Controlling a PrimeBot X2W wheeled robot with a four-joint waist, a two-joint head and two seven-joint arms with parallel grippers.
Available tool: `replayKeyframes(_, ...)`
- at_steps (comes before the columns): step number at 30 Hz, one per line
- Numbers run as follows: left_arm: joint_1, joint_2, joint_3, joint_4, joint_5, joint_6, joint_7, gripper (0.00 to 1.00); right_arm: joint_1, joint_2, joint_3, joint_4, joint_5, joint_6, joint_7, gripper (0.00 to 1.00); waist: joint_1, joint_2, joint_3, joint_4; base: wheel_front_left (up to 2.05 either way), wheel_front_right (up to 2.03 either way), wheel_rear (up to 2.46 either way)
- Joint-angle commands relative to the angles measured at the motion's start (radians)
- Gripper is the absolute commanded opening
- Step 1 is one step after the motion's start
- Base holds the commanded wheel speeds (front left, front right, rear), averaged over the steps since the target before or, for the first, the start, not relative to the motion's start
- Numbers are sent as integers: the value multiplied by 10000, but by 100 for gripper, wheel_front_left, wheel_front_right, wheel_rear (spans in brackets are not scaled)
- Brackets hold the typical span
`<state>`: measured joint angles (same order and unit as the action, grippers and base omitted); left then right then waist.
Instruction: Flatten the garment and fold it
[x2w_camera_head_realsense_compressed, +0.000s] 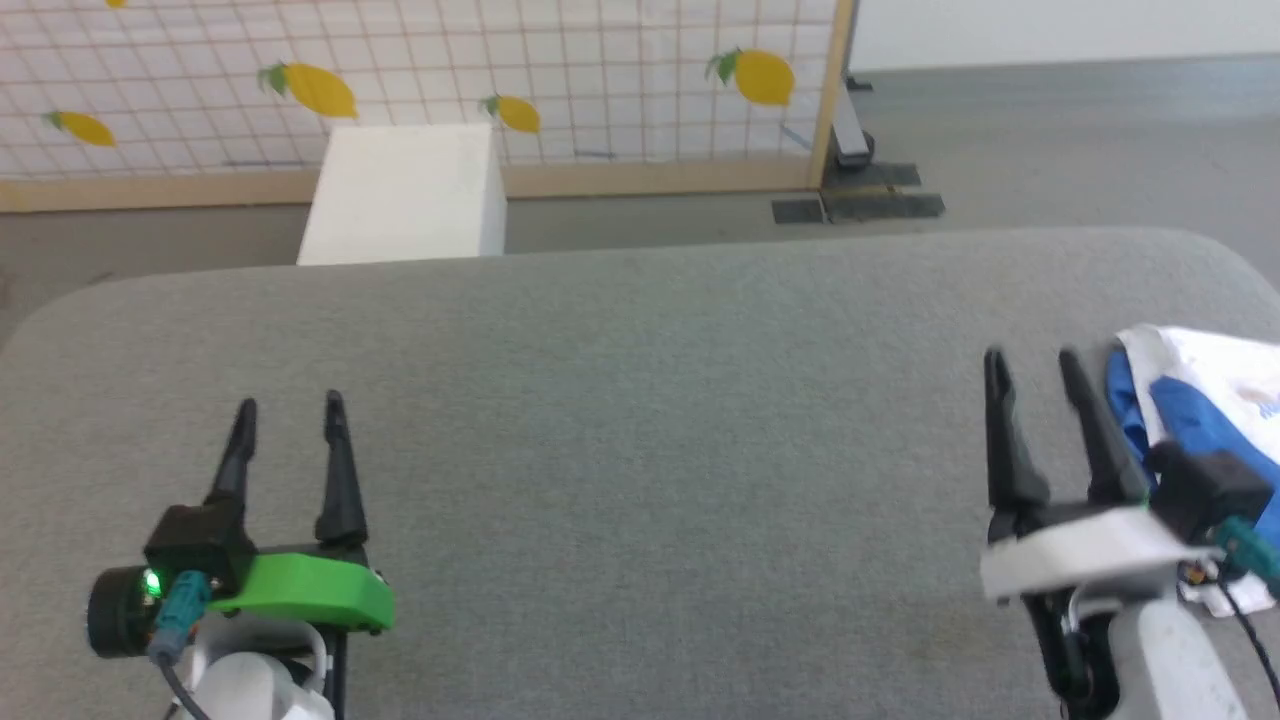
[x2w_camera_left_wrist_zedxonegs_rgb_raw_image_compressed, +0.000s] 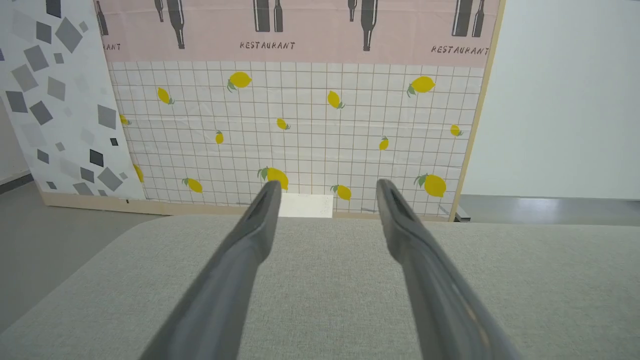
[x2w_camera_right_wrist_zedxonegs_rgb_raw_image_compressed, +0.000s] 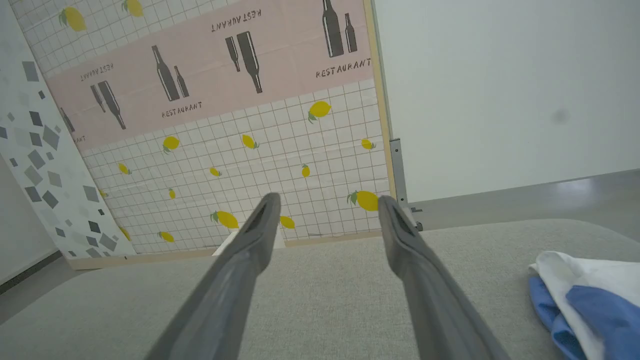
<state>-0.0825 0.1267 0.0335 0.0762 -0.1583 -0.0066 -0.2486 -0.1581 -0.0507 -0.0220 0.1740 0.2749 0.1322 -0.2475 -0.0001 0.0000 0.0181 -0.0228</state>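
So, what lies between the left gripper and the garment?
In the head view: from the left gripper, bare grey table, then the right gripper just beside the garment.

The garment (x2w_camera_head_realsense_compressed: 1210, 372) is cut off by the head view's right edge.

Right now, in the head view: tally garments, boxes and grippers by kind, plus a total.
shirt: 1
box: 1
grippers: 2, left gripper and right gripper, fingers apart
Total: 4
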Motion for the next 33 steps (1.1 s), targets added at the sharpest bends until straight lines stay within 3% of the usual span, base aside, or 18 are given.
replayKeyframes(1, 91, -86, -70, 226, 2, 58, -65, 100, 376, 3, 88, 211, -24, -15, -101, 100, 1, 0, -348, 360, 0, 0, 0)
replayKeyframes(6, 194, -221, -154, 596, -94, 95, -95, 100, 795, 4, 71, 405, -476, -15, -131, 100, 1, 0, -445, 459, 0, 0, 0)
replayKeyframes(26, 409, -495, -425, 1748, -381, 88, -130, 100, 1196, 4, 21, 1452, -416, -15, -141, 100, 1, 0, -457, 396, 0, 0, 0)
replayKeyframes(27, 385, -489, -413, 1710, -345, 116, -130, 0, 1173, 4, 18, 1483, -418, -15, -141, 0, 1, 0, -450, 396, 0, 0, 0)
replayKeyframes(33, 369, -468, -439, 1673, -400, 78, -28, 0, 1140, -2, -7, 1377, -500, 2, -26, 0, 1, 0, -446, 391, 0, 0, 0)
